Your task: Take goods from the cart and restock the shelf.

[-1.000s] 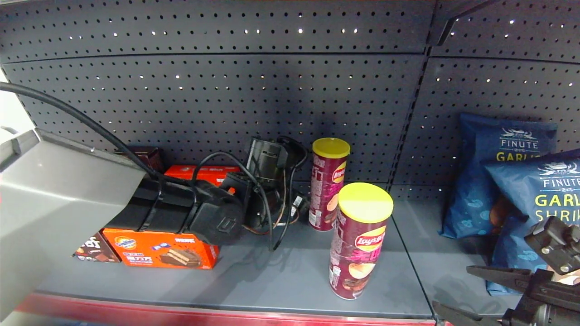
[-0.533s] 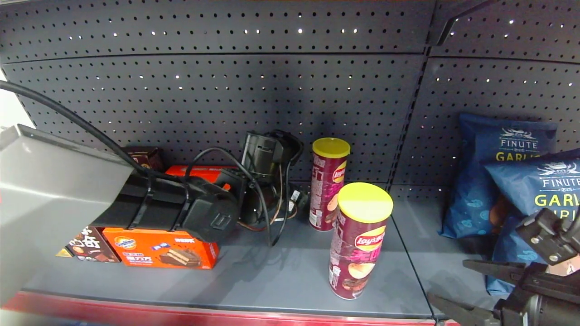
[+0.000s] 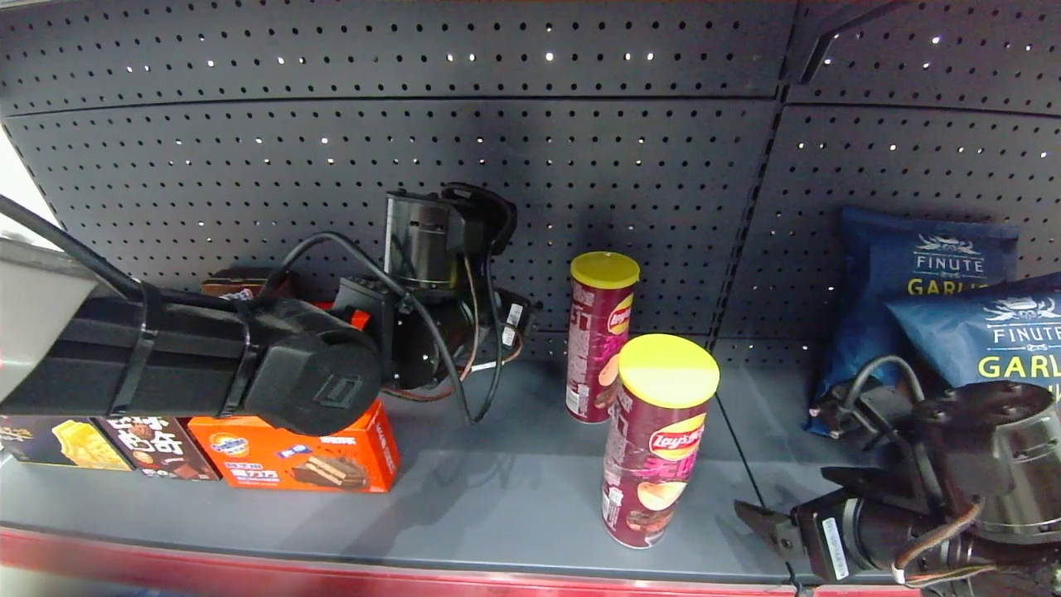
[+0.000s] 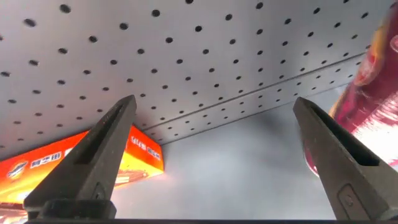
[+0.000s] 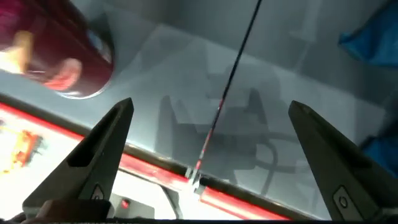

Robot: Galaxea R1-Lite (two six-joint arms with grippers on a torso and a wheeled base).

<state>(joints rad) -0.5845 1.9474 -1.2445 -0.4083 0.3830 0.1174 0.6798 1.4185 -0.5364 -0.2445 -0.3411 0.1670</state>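
Note:
Two maroon chip cans with yellow lids stand on the grey shelf [image 3: 514, 497], one in front [image 3: 659, 439] and one behind [image 3: 598, 336]. My left arm lies over an orange biscuit box [image 3: 298, 456], with its wrist up near the pegboard. The left gripper [image 4: 214, 102] is open and empty, facing the pegboard, the orange box [image 4: 56, 168] and a can [image 4: 373, 99]. My right gripper [image 3: 787, 502] is low at the shelf's front, just right of the front can. The right gripper [image 5: 210, 106] is open and empty above the shelf edge, with that can [image 5: 62, 50] beside it.
Dark snack boxes [image 3: 99, 444] line the shelf's front left beside the orange box. Blue chip bags [image 3: 920, 282] lean at the right. The pegboard back wall [image 3: 497, 166] stands close behind. A red strip [image 3: 331, 572] marks the front edge. Bare shelf lies between the orange box and the cans.
My left arm has drawn back to the left and its wrist has risen up the pegboard, uncovering more boxes. My right arm has swung left, closer to the front can.

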